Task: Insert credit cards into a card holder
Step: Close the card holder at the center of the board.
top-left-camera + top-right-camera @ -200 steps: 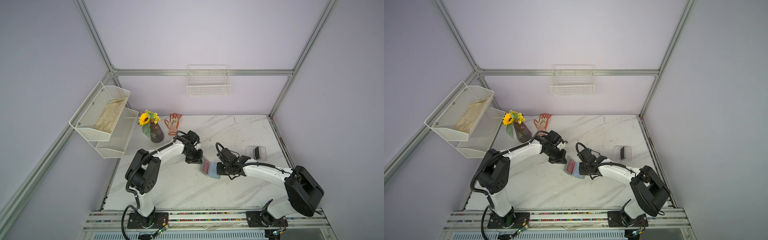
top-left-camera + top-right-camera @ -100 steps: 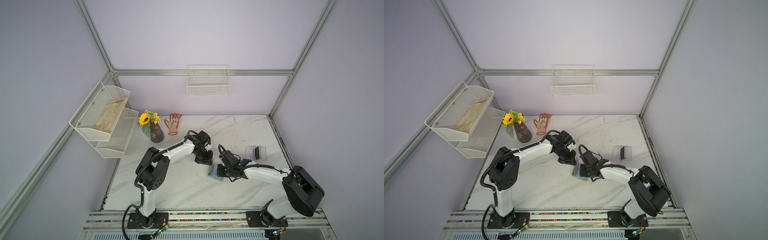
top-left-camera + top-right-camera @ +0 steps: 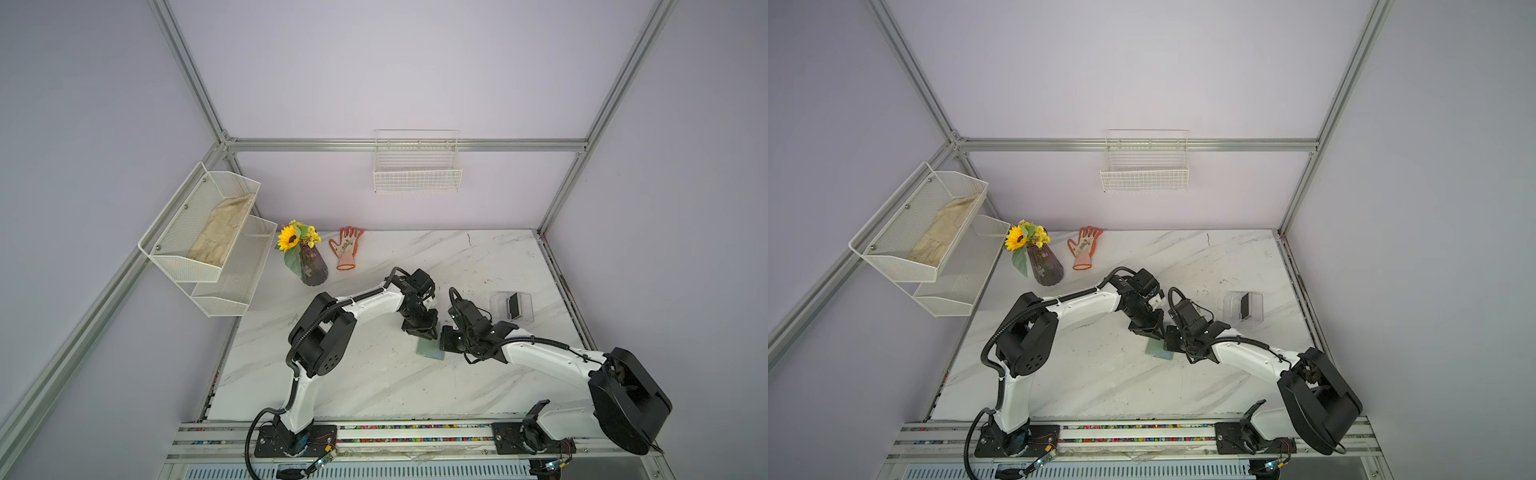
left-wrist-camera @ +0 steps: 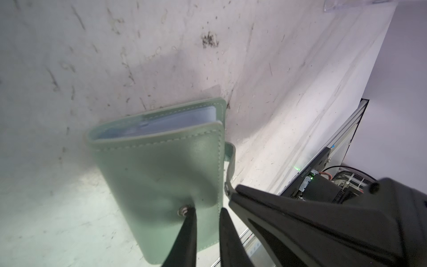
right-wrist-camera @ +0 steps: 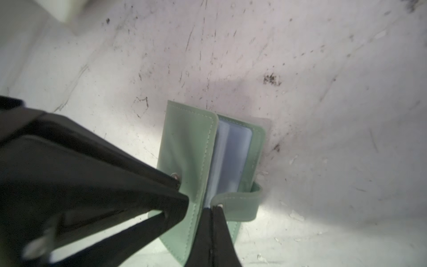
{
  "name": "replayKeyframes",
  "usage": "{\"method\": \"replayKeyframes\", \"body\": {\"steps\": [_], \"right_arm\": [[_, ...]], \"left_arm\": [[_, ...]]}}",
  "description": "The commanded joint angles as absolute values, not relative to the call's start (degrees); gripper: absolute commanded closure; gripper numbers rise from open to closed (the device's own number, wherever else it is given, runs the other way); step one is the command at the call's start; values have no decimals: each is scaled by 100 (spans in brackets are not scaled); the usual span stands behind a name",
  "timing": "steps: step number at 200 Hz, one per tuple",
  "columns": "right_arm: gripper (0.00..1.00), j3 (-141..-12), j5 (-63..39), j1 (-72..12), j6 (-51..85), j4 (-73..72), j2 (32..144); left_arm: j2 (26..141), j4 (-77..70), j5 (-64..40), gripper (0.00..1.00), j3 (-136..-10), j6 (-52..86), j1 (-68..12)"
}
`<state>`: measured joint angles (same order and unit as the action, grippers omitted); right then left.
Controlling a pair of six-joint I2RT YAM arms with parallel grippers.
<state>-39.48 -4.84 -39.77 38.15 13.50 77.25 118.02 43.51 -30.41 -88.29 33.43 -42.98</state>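
So the card holder (image 4: 159, 166) is lying flat on the marble table (image 3: 374, 386), roughly mid-table and a bit toward the near edge. Its covers are folded over but gaping slightly, with the clear sleeves (image 5: 231, 150) showing. The right gripper (image 5: 212, 215) is squeezing fully closed on what looks like the tip of the snap tab (image 5: 240, 203). The left gripper (image 4: 208, 211) is hovering right by the stud (image 4: 183, 211) on the top cover, jaws parted just a crack. This is looking like the fastening bit to me. Next move is probably calling for the tab lined up over that stud, with the left one getting clear. One dark card (image 3: 514, 304) is sitting in the clear box (image 3: 524, 309), far right, well apart.
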Motion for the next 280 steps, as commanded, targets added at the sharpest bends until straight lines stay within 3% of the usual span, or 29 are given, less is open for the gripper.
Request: {"method": "replayKeyframes", "body": {"steps": [1,109,163,228,280], "right_arm": [[100,-3939,-321,-3943,3928,1708,7522],[100,-4118,-426,-3841,3751,1822,7583],[100,-4148,-448,-3831,3753,1811,7594],[100,-4219,-452,-3822,3778,1837,7585],[100,-4254,-467,-3821,3779,1837,7587]], "left_arm": [[11831,4132,-3219,80,-8905,3375,-4279],[11579,4172,-3496,81,-9088,3092,-3980],[11213,3889,-3629,81,-8455,3066,-3388],[11531,3429,-3969,82,-8220,3248,-3486],[11462,3283,-3944,100,-7883,3270,-3511]]}}
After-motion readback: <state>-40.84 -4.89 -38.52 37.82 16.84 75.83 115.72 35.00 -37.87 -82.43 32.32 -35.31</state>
